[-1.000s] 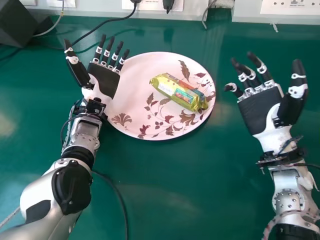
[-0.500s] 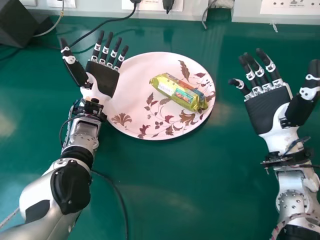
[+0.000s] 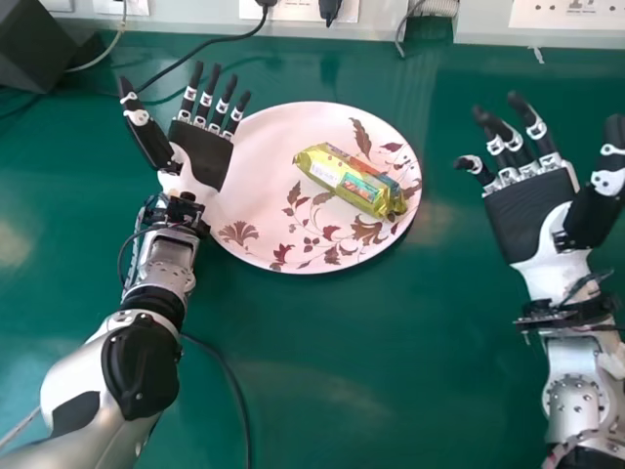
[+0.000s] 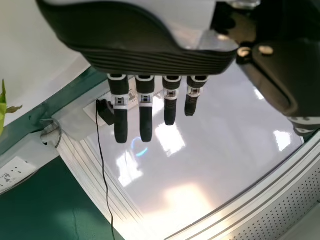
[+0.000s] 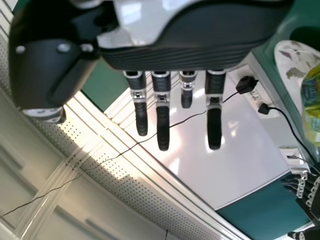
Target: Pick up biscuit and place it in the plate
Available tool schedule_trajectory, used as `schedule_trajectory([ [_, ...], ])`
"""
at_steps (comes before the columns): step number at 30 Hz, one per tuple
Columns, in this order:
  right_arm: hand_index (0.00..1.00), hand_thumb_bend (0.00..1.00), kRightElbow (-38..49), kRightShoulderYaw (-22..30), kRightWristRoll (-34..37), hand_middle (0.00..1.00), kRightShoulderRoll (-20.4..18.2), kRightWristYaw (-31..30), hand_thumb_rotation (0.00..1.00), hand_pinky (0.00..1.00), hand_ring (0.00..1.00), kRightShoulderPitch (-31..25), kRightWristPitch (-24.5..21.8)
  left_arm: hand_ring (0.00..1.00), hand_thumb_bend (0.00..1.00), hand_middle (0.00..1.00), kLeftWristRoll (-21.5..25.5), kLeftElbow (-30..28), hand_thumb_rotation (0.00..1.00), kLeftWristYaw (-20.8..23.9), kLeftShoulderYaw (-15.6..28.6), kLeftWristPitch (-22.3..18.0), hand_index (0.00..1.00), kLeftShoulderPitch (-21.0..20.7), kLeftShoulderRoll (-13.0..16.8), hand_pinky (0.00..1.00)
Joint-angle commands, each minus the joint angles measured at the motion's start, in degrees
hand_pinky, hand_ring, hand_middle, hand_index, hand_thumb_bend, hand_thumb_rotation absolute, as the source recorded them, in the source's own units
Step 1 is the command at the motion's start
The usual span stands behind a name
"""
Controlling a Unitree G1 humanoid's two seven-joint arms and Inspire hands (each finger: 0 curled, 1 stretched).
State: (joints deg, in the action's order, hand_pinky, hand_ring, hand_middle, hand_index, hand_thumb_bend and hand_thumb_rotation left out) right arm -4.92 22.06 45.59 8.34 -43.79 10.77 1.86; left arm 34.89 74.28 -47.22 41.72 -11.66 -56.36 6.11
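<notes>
Yellow-green, shiny-wrapped oblong biscuit packet (image 3: pixel 350 181): lying slantwise on the round pinkish-white plate with leaf patterns (image 3: pixel 278 147), right of its middle, within the rim. Neither hand touches it. Your placing step looks done; what's in hand now is likely the clearing off.

Left black-and-white mechanical hand (image 3: pixel 203 156): palm up, fingers straight and spread, right beside the plate's left rim; can't tell if it touches. Right black-and-white mechanical hand (image 3: pixel 527 210): also spread and empty, well apart from the plate, over the green smooth surface (image 3: pixel 322 381).

Next, you probably need no grasp. Ease the left hand outward, away from the rim; a sideways brush could nudge the plate.
</notes>
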Motion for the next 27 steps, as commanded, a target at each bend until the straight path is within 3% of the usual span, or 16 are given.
schedule_trajectory([
  [1, 0.79, 0.78, 1.01, -0.02, 0.45, 0.65, -0.83, -0.25, 0.74, 0.46, 0.58, -1.35, 0.25, 0.77, 1.0, 0.96, 0.29, 0.63, 0.85, -0.66, 0.19, 0.13, 1.0, 3.03, -1.02, 0.64],
  [14, 0.75, 0.83, -2.11, 1.18, 1.18, 0.64, -0.44, -3.59, 0.77, 0.43, 0.56, -1.41, 1.35, 0.79, 1.0, 0.96, -0.2, 0.84, 0.87, -0.79, -0.23, 0.24, 1.0, 3.57, -2.38, 0.66],
  [27, 0.8, 0.87, -4.86, 1.34, 0.36, 0.62, -0.99, -4.11, 0.8, 0.4, 0.53, 0.18, 3.55, 0.81, 1.0, 0.98, -0.07, 1.22, 0.88, 0.88, 0.22, -1.2, 1.0, 3.21, -2.39, 0.67],
])
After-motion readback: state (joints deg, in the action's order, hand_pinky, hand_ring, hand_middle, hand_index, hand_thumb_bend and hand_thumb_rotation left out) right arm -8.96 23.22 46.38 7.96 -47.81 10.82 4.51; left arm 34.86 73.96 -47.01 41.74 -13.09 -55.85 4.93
